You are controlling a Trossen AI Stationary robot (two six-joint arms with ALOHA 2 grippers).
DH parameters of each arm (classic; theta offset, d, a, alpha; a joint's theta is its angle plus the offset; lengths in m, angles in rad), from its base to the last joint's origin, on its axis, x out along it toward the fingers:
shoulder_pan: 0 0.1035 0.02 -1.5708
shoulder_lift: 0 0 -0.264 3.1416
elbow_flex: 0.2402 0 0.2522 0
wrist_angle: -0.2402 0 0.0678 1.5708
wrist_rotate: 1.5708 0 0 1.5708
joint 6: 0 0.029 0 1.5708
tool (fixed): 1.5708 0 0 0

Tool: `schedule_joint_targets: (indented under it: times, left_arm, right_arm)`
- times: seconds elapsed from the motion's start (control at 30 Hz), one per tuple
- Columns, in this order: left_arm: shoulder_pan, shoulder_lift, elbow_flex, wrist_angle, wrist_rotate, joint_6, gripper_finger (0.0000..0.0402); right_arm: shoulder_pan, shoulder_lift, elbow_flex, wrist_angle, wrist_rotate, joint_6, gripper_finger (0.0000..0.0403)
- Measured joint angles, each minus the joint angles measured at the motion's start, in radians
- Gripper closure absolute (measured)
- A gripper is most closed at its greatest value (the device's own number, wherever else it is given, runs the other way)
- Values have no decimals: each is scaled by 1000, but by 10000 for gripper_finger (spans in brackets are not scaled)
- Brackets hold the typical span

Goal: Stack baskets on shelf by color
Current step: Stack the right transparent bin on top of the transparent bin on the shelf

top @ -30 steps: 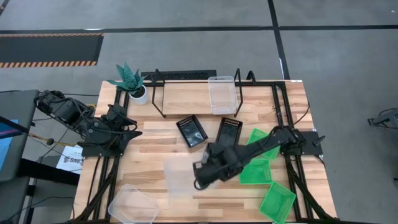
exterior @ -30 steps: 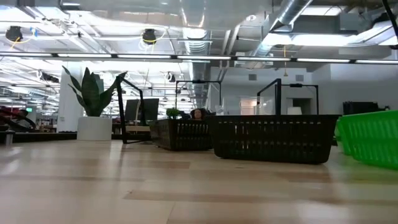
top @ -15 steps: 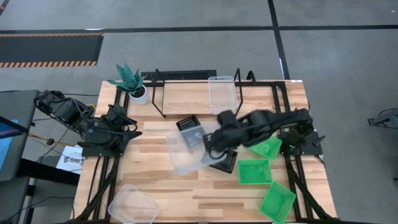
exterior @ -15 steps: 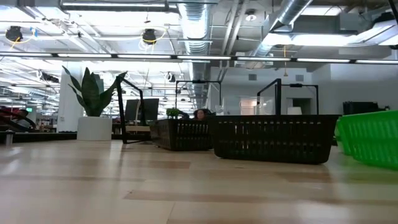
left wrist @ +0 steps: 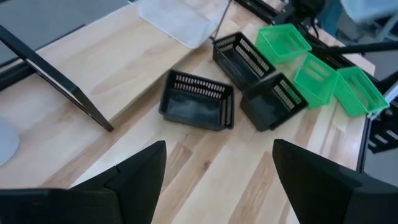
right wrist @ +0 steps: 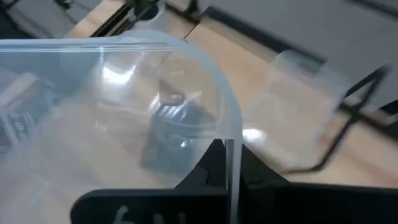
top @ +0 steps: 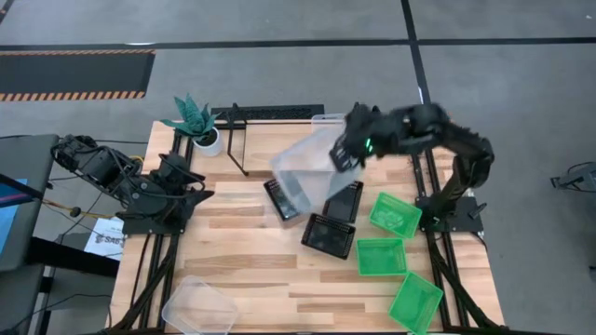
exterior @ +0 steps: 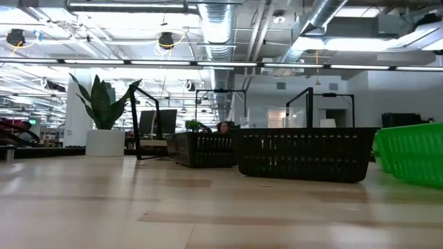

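A pale wooden plank tabletop (top: 242, 265) stands on a grey floor marked with dark lines, and the low view looks across it into a bright hall with exposed ducts overhead. At the far edge sits the low shelf with a light board and thin black hoop frame (top: 279, 140), a white pot with a spiky green plant (top: 200, 126) beside its left end.

The right gripper (top: 343, 156) hangs in the air just in front of the shelf, its fingers pinched together on the rim of a clear translucent rectangular plastic basket (top: 305, 167) — the right wrist view shows the rim (right wrist: 229, 163) caught between the two dark tips. The basket is tilted, lifted off the table.

Below it three black mesh-sided baskets (top: 328, 235) lie close together mid-table, and three bright green baskets (top: 382, 257) run in a line toward the near right corner. Another clear basket (top: 199, 304) lies at the near left corner, and one more (left wrist: 174, 18) rests on the shelf.

The left gripper (top: 203, 195) waits at the table's left side — fingers spread wide, holding nothing.
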Motion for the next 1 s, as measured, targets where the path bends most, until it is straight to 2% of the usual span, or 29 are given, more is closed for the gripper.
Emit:
schedule_joint_targets:
  times: [0.1, 0.3, 0.4, 0.53, 0.63, 0.8, 1.0]
  left_arm:
    - [0, 0, 0, 0, -40, -26, 118]
    - [0, 0, 0, 0, -133, -88, 118]
    - [0, 0, 0, 0, -174, -120, 118]
    - [0, 1, 0, 0, -231, -179, 118]
    - [0, 1, 0, 0, -261, -213, 118]
    - [0, 1, 0, 0, -300, -221, 118]
    - [2, 0, 0, -1, -346, -188, 118]
  right_arm:
    - [-111, -31, 0, 0, -11, -157, 400]
    - [-384, -63, 0, 3, -112, -469, 397]
    - [-520, -53, 0, 15, -203, -655, 400]
    - [-640, -16, 0, 70, -342, -897, 397]
    - [-694, 23, 0, 127, -440, -1055, 391]
    - [-748, 109, 0, 194, -526, -1278, 394]
    - [-773, 234, 0, 202, -618, -1427, 390]
